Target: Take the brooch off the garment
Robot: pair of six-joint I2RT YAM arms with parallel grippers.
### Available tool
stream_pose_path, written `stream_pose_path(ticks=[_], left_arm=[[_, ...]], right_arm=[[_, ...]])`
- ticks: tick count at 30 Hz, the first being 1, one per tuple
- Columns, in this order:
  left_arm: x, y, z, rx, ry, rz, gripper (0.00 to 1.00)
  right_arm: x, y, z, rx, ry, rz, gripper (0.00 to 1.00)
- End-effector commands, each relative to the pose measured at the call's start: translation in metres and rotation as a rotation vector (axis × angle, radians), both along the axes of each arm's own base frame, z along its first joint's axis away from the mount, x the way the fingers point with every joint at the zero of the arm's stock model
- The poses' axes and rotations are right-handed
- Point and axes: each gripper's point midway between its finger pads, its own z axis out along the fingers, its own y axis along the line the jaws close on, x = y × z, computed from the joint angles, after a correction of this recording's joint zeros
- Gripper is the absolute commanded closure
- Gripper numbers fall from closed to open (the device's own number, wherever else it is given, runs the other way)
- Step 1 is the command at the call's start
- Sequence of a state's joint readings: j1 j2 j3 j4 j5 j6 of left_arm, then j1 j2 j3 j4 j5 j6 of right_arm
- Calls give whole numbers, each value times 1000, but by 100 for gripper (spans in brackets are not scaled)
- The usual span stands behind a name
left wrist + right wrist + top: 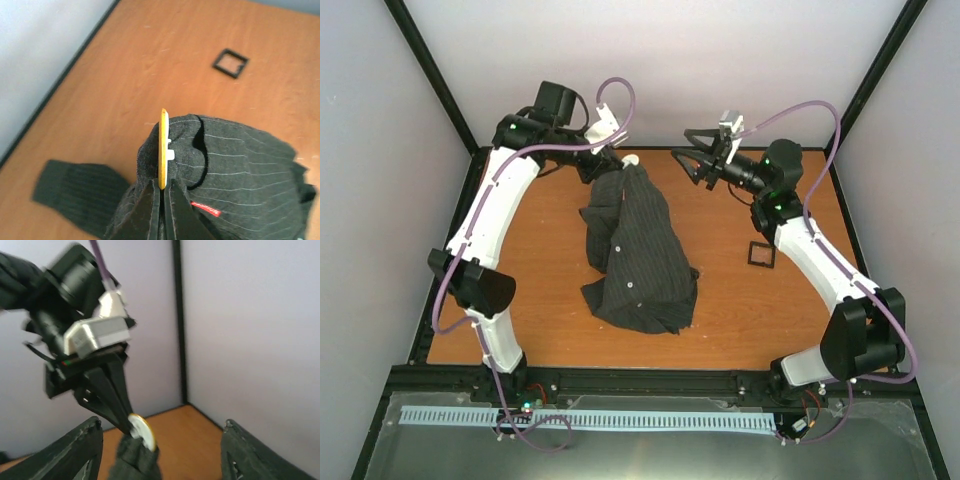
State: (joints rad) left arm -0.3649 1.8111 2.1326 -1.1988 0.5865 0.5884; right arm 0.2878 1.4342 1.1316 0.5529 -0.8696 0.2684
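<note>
Upper middle of the top view: the left tool (161, 186) clamps the brooch (163, 145) at the top edge of the dark garment (640, 250). The right tool (161, 425) stands wide, empty. Orange wooden tabletop (740, 310), pale walls (650, 70), 1 black square tray (761, 254) at right.

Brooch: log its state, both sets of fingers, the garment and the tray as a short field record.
brooch: yellow disc, pinched edge-on at the garment's lifted end
left fingers: shut on the brooch
right fingers: open, empty, apart from the brooch
garment: dark pinstriped shirt, one end raised, rest heaped on the table
tray: small black square, empty, apart from the garment
</note>
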Motion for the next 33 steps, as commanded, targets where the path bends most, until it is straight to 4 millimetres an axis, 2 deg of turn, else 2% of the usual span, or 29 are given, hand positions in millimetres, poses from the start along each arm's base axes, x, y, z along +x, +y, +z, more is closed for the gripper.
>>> stream_pose_path(ticks=[1,6,8,10,11,13,15,17,18,19,20,22,24,25,27,30,33], left_arm=[[47,32,22,151,-182,141,99],[106,57,59,219,-435,328,99],[120,66,86,222,-569,402,99],[122,68,113,196,-679,431,99],[117,65,122,172,-710,419,99],[101,51,129,135,-726,361,99],[77,28,116,119,-673,262,99],[44,6,90,91,-542,131,99],[25,-6,79,53,-457,63,99],[12,-12,66,38,-373,29,99],[-6,-20,54,0,-271,-29,99],[-36,-29,27,-34,-71,-116,99],[-57,-33,3,-46,107,-172,99],[-62,-34,-9,-50,170,-175,99],[-73,-33,-24,-46,214,-208,99],[-81,-30,-33,-36,229,-227,99],[-81,-29,-40,-20,234,-230,99]], right_arm=[[40,-23,-28,-185,30,-278,35],[48,-43,-18,-187,-1,-423,36],[43,-47,-13,-186,-25,-445,36],[37,-48,-9,-188,-52,-446,36],[34,-48,-9,-188,-57,-444,36],[28,-47,-9,-192,-63,-424,36],[22,-42,-11,-196,-68,-388,35],[14,-38,-13,-195,-75,-349,33],[10,-36,-16,-195,-75,-334,26],[7,-37,-17,-190,-75,-330,6],[5,-38,-17,-186,-77,-336,1],[2,-43,-18,-173,-60,-353,0],[5,-62,-10,-58,17,-461,0],[3,-75,-6,-7,61,-517,0],[-7,-80,-9,11,66,-521,0],[-44,-46,-26,-74,-16,-251,3],[-65,-18,-50,-178,34,13,19]])
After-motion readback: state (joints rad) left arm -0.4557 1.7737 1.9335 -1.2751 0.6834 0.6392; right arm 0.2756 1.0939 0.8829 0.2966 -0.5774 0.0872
